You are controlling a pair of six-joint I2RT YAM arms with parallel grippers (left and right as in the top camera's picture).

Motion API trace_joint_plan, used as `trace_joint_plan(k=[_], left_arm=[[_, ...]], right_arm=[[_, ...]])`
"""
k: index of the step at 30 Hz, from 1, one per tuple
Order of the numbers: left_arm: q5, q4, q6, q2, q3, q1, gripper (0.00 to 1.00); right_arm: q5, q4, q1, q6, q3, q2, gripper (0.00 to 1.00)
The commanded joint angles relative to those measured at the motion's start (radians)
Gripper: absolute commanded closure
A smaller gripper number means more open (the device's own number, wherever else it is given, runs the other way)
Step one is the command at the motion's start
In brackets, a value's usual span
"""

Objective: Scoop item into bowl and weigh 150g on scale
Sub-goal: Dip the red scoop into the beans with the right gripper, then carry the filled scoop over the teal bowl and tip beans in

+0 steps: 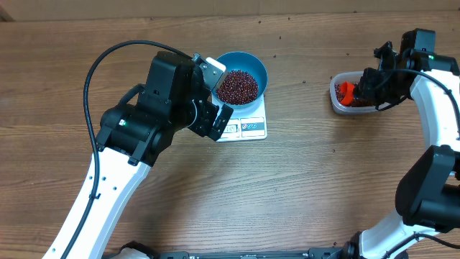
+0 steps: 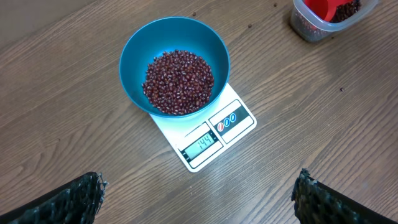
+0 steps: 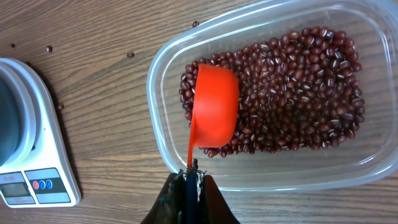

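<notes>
A brown wood-grain tabletop (image 1: 302,180) fills the overhead view from edge to edge. A flat white rectangular kitchen scale (image 1: 248,126) lies on it in the upper middle of the frame, its display window and label panel along the edge nearest the bottom. A clear rounded-rectangular plastic container (image 1: 336,101) sits on the tabletop at the upper right, well apart from the scale. A few small dark red-brown beans (image 3: 48,48) lie loose on the bare wood between the two.

All three views look down, sharing the scale (image 1: 248,128)
</notes>
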Motion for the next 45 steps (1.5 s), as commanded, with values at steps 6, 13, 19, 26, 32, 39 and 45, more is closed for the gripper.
trace_joint_plan(k=[6,13,19,26,32,39,45], left_arm=[[0.008,-0.003,-0.010,0.006,0.007,0.004,0.00],[0.008,-0.002,-0.010,0.006,0.007,0.004,0.01],[0.008,-0.002,-0.010,0.006,0.007,0.004,0.00],[0.008,-0.003,-0.010,0.006,0.007,0.004,0.01],[0.008,-0.002,-0.010,0.006,0.007,0.004,0.01],[0.008,-0.003,-0.010,0.006,0.007,0.004,0.00],[0.008,-0.002,-0.010,0.006,0.007,0.004,0.01]], right_arm=[[-0.095,-0.016,-0.019,0.002,0.011,0.008,0.96],[-0.134,-0.042,-0.089,0.002,0.065,0.008,0.96],[-0.180,-0.097,-0.137,0.001,0.150,0.007,0.96],[-0.257,-0.174,-0.143,-0.012,0.246,0.006,0.96],[-0.460,-0.231,-0.142,-0.090,0.299,0.006,0.96],[-0.660,-0.239,-0.104,-0.114,0.299,0.006,0.96],[-0.674,-0.216,0.013,-0.114,0.299,0.006,0.96]])
